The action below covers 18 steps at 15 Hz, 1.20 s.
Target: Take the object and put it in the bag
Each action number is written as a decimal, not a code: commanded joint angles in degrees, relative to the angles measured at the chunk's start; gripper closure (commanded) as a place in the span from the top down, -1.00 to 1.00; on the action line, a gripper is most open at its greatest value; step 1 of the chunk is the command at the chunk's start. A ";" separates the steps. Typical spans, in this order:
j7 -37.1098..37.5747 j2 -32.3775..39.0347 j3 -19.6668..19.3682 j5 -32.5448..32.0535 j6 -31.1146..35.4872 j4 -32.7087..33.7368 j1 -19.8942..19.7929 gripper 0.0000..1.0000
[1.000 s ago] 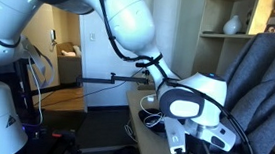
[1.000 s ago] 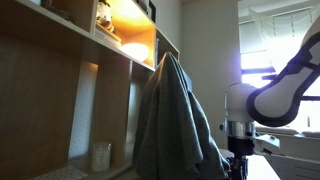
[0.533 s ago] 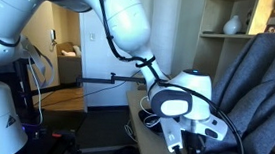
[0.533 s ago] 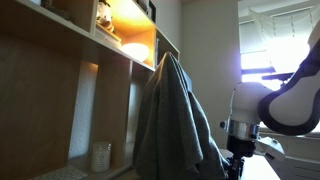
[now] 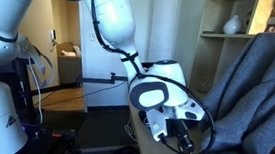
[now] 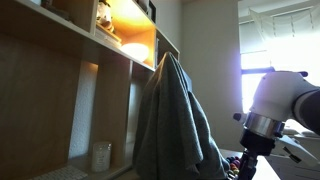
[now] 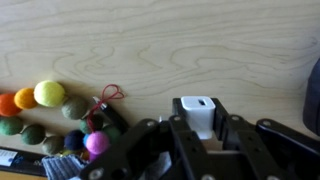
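Note:
My gripper (image 7: 199,120) is shut on a small white charger block (image 7: 197,108), which stands upright between the black fingers (image 7: 228,126) above a light wooden tabletop (image 7: 190,45). In both exterior views the gripper hangs low at the end of the white arm (image 5: 184,141) (image 6: 240,170), beside the big grey draped cloth (image 5: 257,88). No black bag shows for certain; a dark edge (image 7: 313,95) at the right of the wrist view cannot be identified.
A cluster of coloured balls (image 7: 49,93) and a red string (image 7: 110,93) lie on the wood at the left. The grey cloth hangs over something upright on the table. Shelves stand behind, with a vase (image 5: 232,25) and a glass jar (image 6: 100,155).
The arm has swung: the wrist moved left and turned in one exterior view, and came closer and larger in the other. The gripper stays low.

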 commanded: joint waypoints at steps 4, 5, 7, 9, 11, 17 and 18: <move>1.83 -8.70 -7.45 -2.46 2.53 -10.17 8.24 -0.85; 2.54 -9.12 -9.20 -2.82 2.35 -10.57 10.08 -0.85; 2.24 -9.53 -10.45 -4.10 0.31 -10.34 11.62 -0.85; 1.68 -8.96 -10.26 -5.38 -1.69 -9.29 12.15 -0.85; 1.36 -8.39 -9.54 -6.71 -3.78 -8.32 12.03 -0.85; -0.92 -7.66 -4.70 -10.41 -10.72 -5.61 9.52 -0.85; -2.46 -7.73 -2.77 -10.34 -12.28 -5.16 8.14 -0.85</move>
